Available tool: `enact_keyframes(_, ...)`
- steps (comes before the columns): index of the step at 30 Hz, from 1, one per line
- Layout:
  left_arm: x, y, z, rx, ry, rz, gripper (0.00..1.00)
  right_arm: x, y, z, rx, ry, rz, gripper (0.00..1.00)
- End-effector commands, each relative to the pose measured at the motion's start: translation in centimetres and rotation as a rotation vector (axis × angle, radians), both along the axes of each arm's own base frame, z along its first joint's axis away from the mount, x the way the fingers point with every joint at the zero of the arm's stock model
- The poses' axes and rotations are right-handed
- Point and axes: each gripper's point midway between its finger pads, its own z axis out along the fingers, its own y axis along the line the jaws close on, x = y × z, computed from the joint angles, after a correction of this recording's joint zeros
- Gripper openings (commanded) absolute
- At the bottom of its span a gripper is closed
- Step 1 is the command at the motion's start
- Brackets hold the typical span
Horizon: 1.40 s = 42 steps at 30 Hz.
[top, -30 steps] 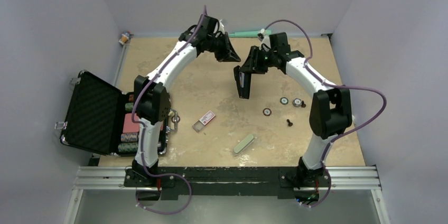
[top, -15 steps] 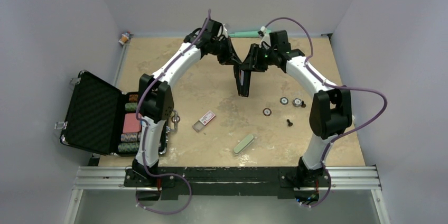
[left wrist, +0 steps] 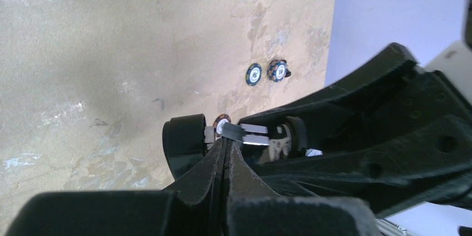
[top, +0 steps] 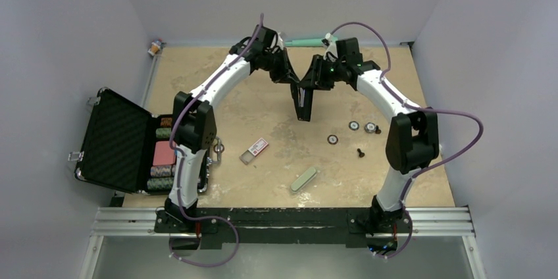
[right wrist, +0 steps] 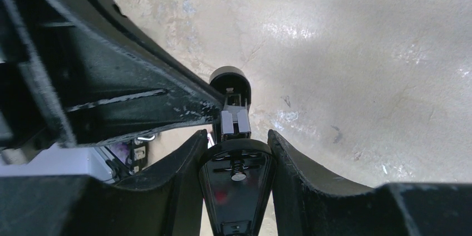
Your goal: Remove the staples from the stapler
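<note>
Above the table (top: 263, 180), the stapler (top: 303, 102) hangs end-down.

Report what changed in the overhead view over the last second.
The left gripper, shut, came down until its tips met the top end of the stapler; a second ago it hung apart from it. The right gripper kept the stapler clamped, hanging in the same spot. The open case, clear box and green piece did not move.
</note>
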Motion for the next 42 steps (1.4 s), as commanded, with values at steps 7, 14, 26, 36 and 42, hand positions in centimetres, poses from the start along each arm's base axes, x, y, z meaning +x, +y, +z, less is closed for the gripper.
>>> enact_keyframes(7,-1.5,2.7,-3.8,0.102,0.037,-0.002,0.0,-0.2,1.8,10.7,0.144,-0.215,0.054,0.0)
enact_keyframes(14,-2.9,3.7,-4.9,0.142,0.069,-0.012,0.0,0.7,1.6,11.4,0.137,-0.229,0.021,0.0)
enact_keyframes(26,-4.5,6.0,-5.7,0.196,0.087,0.0,0.0,0.8,1.5,10.4,0.123,-0.203,0.009,0.0)
enact_keyframes(36,-1.8,18.3,1.5,0.322,-0.055,0.255,1.0,-1.5,1.0,8.5,0.101,-0.159,0.035,0.0)
enact_keyframes(42,-3.4,19.4,5.6,0.248,-0.157,0.263,1.0,-1.4,1.2,10.2,0.141,-0.184,0.032,0.0)
